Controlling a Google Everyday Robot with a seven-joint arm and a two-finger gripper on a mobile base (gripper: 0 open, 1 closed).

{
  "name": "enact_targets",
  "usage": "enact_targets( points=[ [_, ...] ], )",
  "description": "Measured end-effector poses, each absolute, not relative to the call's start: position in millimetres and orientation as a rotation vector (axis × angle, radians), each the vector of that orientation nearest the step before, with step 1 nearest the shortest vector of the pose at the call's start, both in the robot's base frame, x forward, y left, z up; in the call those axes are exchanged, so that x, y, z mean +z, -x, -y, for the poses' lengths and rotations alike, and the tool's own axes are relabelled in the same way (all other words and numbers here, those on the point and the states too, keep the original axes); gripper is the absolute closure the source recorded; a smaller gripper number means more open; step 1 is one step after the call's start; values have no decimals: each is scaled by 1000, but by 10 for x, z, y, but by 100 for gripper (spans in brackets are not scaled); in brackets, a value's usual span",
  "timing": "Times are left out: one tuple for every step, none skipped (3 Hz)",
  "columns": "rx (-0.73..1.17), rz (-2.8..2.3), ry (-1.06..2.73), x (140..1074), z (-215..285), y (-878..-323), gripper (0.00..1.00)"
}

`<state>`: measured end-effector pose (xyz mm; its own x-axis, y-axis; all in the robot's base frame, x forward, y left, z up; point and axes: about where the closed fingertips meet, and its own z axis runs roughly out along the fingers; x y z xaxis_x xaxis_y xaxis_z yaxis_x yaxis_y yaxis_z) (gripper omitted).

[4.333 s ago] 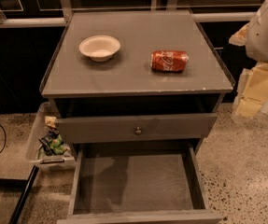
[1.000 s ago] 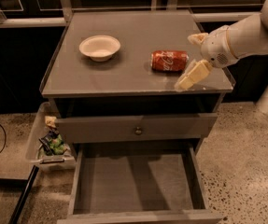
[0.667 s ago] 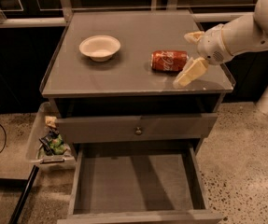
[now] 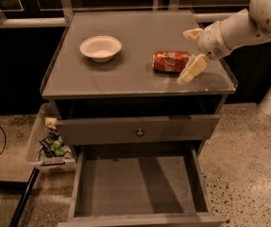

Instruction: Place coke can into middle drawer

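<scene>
The coke can, red with white script, lies on its side on the grey cabinet top, right of centre. My gripper is just to the right of the can, low over the top. Its two cream fingers are spread apart, one toward the back and one toward the front, with the can's right end at the gap between them. The gripper holds nothing. The middle drawer stands pulled out below, its grey floor bare.
A white bowl sits on the left of the cabinet top. A shut drawer front with a round knob is above the open drawer. A clear bin of clutter stands on the floor at the left.
My arm has come in from the right side of the cabinet and reached over the top. The gripper has closed in on the can's right end. The can has not moved.
</scene>
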<state>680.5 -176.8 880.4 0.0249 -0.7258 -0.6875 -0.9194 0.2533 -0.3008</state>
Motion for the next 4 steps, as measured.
enact_targets(
  points=[
    [329,-1728,1564,8710,1754,-6953,0],
    [357,-1703,1600,8654,1651,-7059,0],
    [396,-1690,1633,8585,1526,-7131,0],
    [397,-1688,1635,8587,1521,-7135,18]
  ],
)
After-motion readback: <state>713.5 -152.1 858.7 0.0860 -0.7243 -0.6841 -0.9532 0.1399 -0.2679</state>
